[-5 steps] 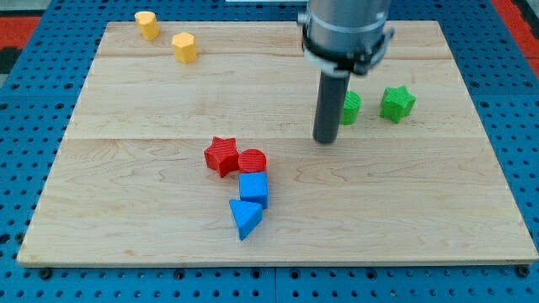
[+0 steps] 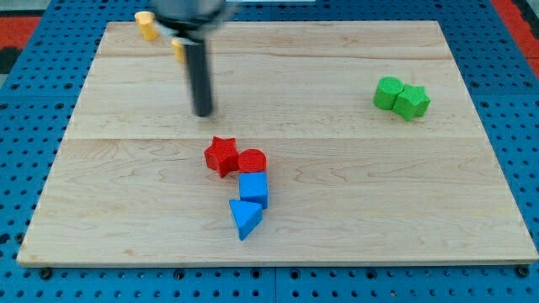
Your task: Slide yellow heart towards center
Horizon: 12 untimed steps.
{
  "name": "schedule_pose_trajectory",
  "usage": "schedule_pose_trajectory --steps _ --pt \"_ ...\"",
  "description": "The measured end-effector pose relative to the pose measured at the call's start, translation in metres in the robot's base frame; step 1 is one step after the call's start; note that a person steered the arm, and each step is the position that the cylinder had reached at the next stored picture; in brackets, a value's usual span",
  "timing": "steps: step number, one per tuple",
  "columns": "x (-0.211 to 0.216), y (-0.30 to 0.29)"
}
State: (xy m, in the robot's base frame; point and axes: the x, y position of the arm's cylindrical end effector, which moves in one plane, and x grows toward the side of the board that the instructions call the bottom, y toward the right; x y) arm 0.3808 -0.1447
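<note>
Since earlier frame, my tip [image 2: 203,113] swung from the view's right to upper left. Greens [image 2: 401,97] shoved together too. No claw, just rod. Heart [image 2: 178,49] at far-left corner, clear of rod; need to get behind it & push down-right.

My tip [image 2: 203,112] sits on the board [image 2: 126,210] far-left of centre, arm blurred. 2 yellow blocks far left: one [image 2: 146,25] at the far edge, other [image 2: 178,49] mostly hidden behind the rod, shapes unclear. Red star [image 2: 221,155] touching red cylinder [image 2: 252,161], blue cube [image 2: 253,188] & blue triangle [image 2: 244,217] just nearer. 2 green blocks [image 2: 401,97] touching at right.
</note>
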Motion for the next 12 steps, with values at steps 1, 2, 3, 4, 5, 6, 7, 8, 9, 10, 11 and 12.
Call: schedule_pose_trajectory --steps 1,2,3,4,5,6,7,8,9,10,11,12 --pt "-0.052 -0.091" --pt "-0.103 -0.160" --pt "-0.190 -0.141" --pt "-0.189 -0.114" --pt "-0.189 -0.028" --pt "-0.188 0.061" --pt "-0.187 0.152" --pt "-0.133 0.176" --pt "-0.130 0.148" --pt "-0.167 0.217" --pt "-0.170 0.160" --pt "-0.130 0.142"
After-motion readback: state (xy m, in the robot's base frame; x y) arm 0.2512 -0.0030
